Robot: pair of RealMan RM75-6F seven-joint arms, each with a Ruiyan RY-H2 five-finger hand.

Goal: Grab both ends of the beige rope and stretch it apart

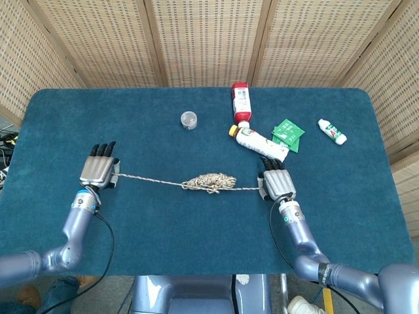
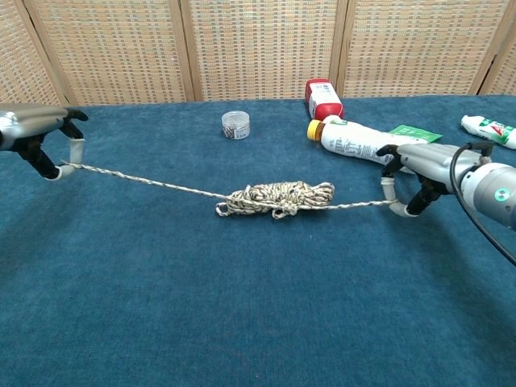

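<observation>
The beige rope lies across the middle of the blue table, with a tangled bundle at its centre and a taut strand running out each way. My left hand pinches the left end near the table's left side. The right end is pinched by my right hand, just below the white bottle. Both strands look straight between the hands and the bundle.
A white bottle with a yellow cap lies close behind my right hand. A red-capped bottle, a green packet, a small white tube and a small clear jar sit further back. Wicker screens stand behind the table.
</observation>
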